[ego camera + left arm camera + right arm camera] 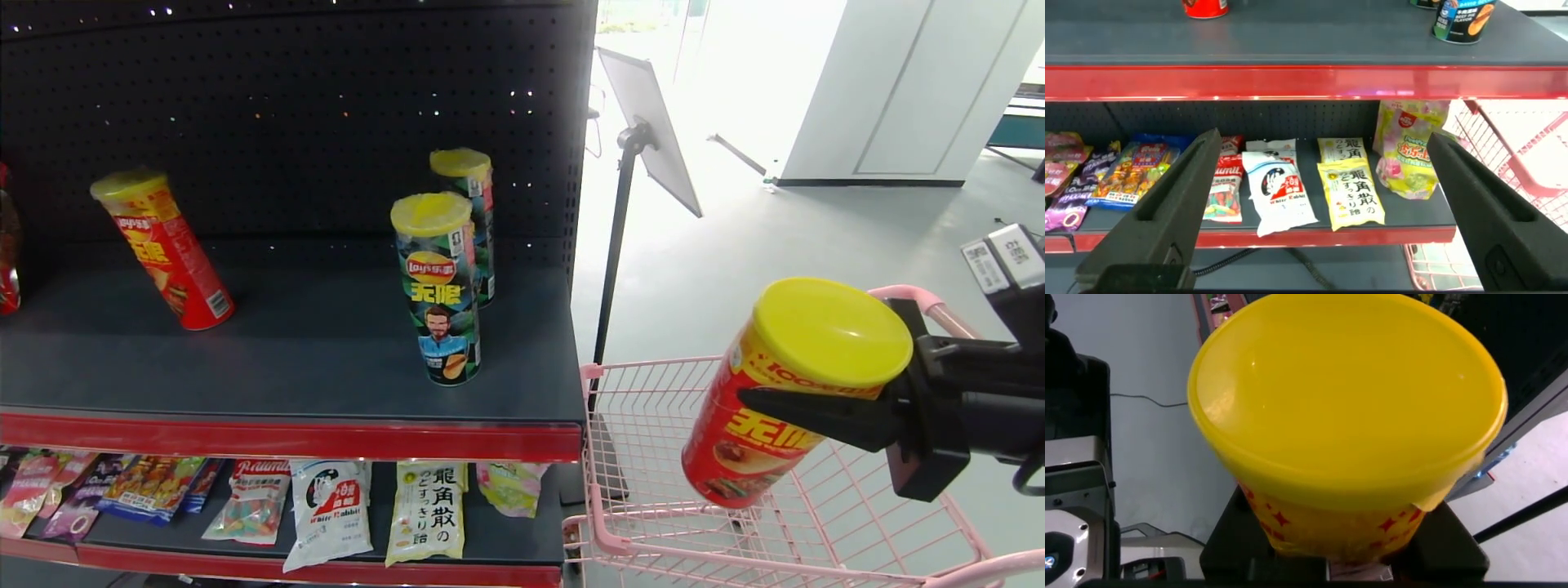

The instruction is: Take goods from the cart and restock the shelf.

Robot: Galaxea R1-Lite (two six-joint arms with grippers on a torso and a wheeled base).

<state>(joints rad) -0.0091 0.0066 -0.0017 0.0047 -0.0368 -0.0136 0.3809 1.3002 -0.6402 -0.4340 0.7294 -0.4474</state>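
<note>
Dark grey board makes the top level of the shelf [310,351], with a glossy red strip [286,437] along its front edge and black pegboard [286,98] behind. Past the shelf's end lies a pale grey floor [735,245], with a tilted sign panel on a pole [649,122] and a white wall [882,82] farther back.

My right jaws are clamped on the red can [784,392] just under its yellow lid [1347,392]. I hold it tilted above the pink wire cart [653,457], which stands just beside the shelf's end. The can's label is red with bold yellow characters, a food picture low down and small red stars near the lid.

On the top board stands a second red can [167,249] at the left, its label much the same. Well apart from it, near the right end, a green can [438,290] shows a drawn bearded man under a red and yellow logo. Another green can [472,220] stands just behind it. All three have yellow lids.

My left jaws stand wide open with nothing between the black fingers [1167,212], facing the lower shelf level [1290,233]. Snack bags lie there in a row: a white bag [1278,192], a pale yellow bag [1350,184] with black characters, and a pink and green bag [1409,147] leaning at the right end.
</note>
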